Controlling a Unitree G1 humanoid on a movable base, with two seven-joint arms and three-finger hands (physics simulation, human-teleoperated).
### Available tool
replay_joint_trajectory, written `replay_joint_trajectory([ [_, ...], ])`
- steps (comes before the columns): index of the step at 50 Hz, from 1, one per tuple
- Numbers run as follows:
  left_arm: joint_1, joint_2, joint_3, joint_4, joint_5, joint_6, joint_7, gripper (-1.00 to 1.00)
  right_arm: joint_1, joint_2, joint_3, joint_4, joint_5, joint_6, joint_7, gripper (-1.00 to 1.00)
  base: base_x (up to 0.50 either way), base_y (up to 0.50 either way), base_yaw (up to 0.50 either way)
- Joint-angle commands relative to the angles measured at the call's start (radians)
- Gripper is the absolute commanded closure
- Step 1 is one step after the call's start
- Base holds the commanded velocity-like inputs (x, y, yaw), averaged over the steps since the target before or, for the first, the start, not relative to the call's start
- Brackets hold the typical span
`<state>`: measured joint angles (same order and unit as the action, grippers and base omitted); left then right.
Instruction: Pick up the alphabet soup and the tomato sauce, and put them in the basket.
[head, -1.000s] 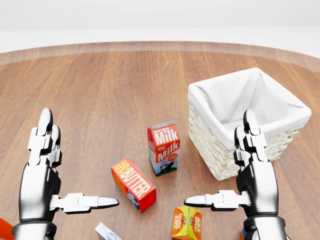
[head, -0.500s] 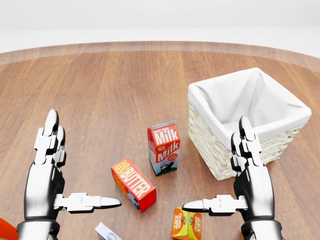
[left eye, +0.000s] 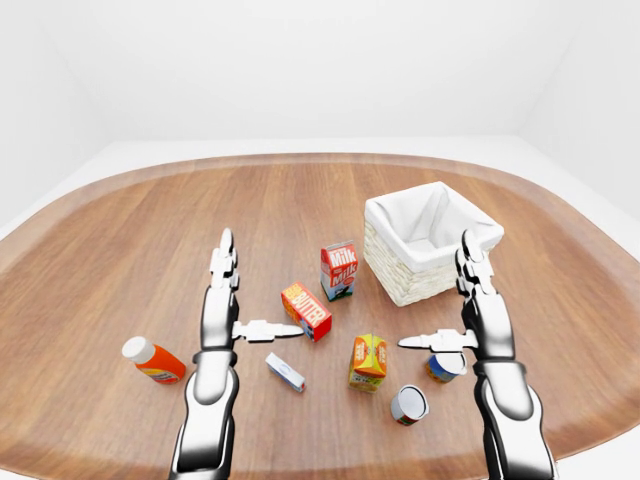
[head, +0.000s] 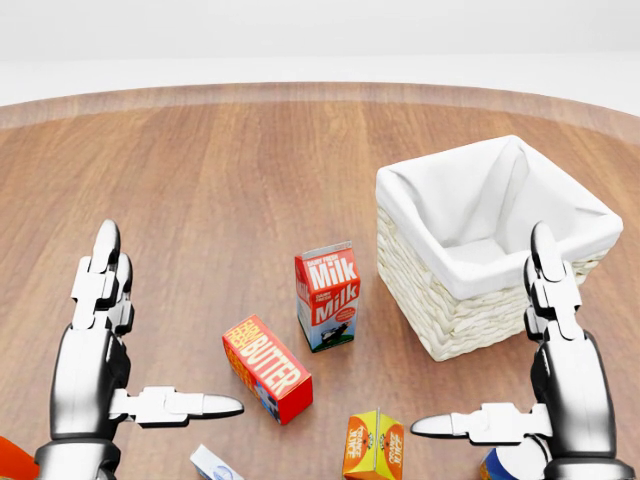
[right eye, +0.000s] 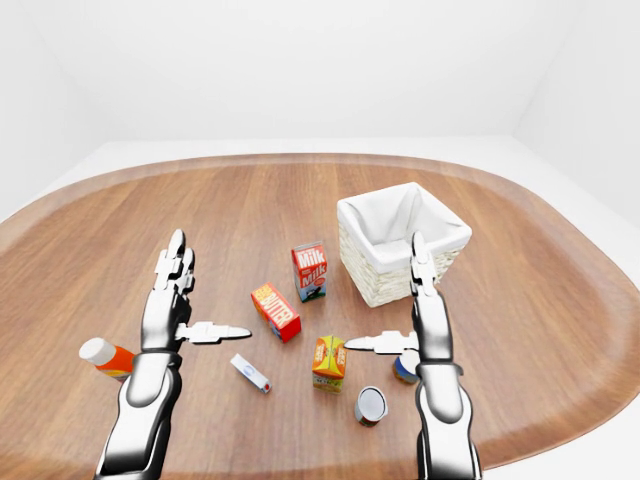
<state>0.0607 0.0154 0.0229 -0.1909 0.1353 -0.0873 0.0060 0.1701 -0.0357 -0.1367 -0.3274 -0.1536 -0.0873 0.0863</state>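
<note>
A blue and orange can, likely the alphabet soup, stands at the lower right of the left-eye view, just under my right hand's thumb. A red can with a pale lid, likely the tomato sauce, stands upright below and left of it. The white-lined wicker basket stands above them at the right. My right hand is open, fingers up, beside the basket's lower right corner. My left hand is open and empty, left of the butter box.
A milk carton stands left of the basket. A red butter box, an orange juice carton and a small white box lie between my hands. An orange bottle lies at the far left. The round wooden table's edge runs across the upper part of the view.
My right hand has moved to the right in the head view, uncovering part of the basket's wall. My left hand has sunk slightly. No object has moved.
</note>
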Motion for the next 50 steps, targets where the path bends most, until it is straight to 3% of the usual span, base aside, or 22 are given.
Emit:
replay_joint_trajectory([
  [1, 0.007, 0.0, -0.002, -0.006, 0.003, 0.0, -0.002, -1.0, 0.057, -0.006, -0.075, -0.086, -0.204, 0.0, 0.065, -1.0, 0.0, 0.0, 0.0],
  [5, 0.01, -0.001, -0.003, -0.019, 0.003, 0.0, -0.003, -1.0, 0.058, -0.014, -0.094, -0.028, -0.322, 0.0, 0.052, -1.0, 0.0, 0.0, 0.0],
  [17, 0.005, -0.001, -0.002, -0.016, 0.001, 0.0, -0.001, -1.0, 0.077, -0.03, -0.152, -0.027, -0.481, 0.0, 0.102, -1.0, 0.0, 0.0, 0.0],
  [22, 0.005, 0.0, 0.001, 0.0, -0.002, 0.0, 0.0, -1.0, 0.078, -0.034, -0.186, -0.018, -0.525, 0.0, 0.096, -1.0, 0.0, 0.0, 0.0],
  [40, 0.002, 0.0, -0.001, -0.004, 0.005, 0.0, 0.005, -1.0, 0.122, -0.015, -0.259, -0.139, -0.593, 0.0, 0.264, -1.0, 0.0, 0.0, 0.0],
  [50, -0.004, 0.0, 0.001, 0.004, 0.0, 0.0, 0.005, -1.0, 0.102, -0.03, -0.315, -0.093, -0.643, 0.0, 0.283, -1.0, 0.0, 0.0, 0.0],
])
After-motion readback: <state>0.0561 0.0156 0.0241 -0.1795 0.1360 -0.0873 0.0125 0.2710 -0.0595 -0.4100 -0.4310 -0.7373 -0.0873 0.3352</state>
